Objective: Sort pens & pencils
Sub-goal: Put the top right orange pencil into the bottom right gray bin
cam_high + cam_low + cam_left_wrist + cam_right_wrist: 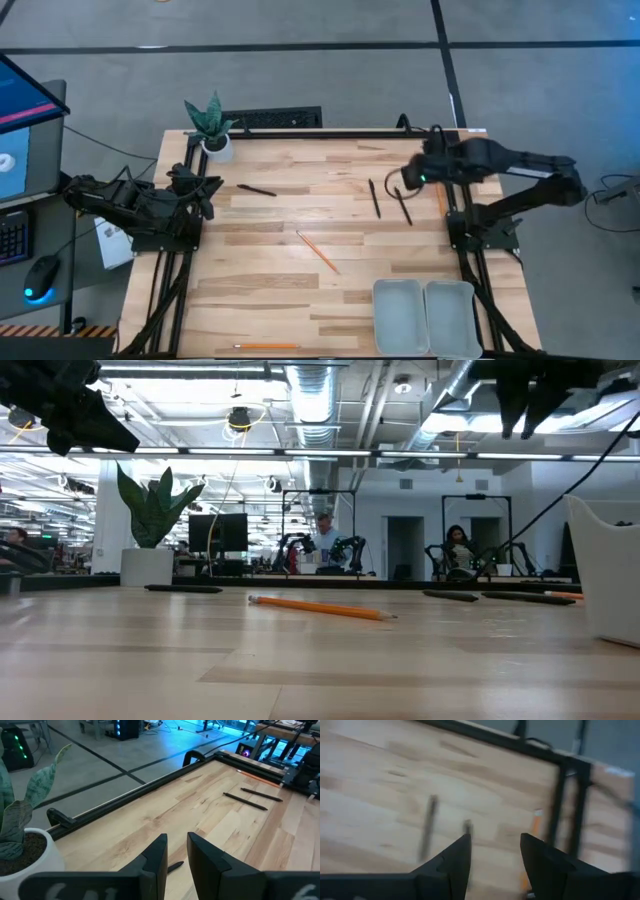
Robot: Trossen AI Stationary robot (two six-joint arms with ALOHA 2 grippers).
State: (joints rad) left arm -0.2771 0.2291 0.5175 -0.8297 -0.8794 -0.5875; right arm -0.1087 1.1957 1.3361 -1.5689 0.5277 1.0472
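Open wood is seen around 1 orange pencil (318, 251) at the table's (260, 290) middle; another (266, 345) lies at the near edge. 2 black pens (389, 200) lie under the empty, spread right gripper (492, 862); 1 pen (257, 190) lies near the left gripper (176, 857), narrowly parted, empty. 2 trays (424, 315) sit near-right; a plant (212, 125) far-left.

Counting across the desk (300, 290) from above: three black pens, one (257, 190) lying alone toward the plant side, two more side by side, the first (374, 198) and the second (404, 207). Orange pencils come to three as well: one (318, 251) mid-desk, one (268, 346) at the near edge, one (440, 198) by the right frame. Two pale trays, one (398, 316) and its neighbour (450, 318). One potted plant (212, 126). Two arms, one pincer each.
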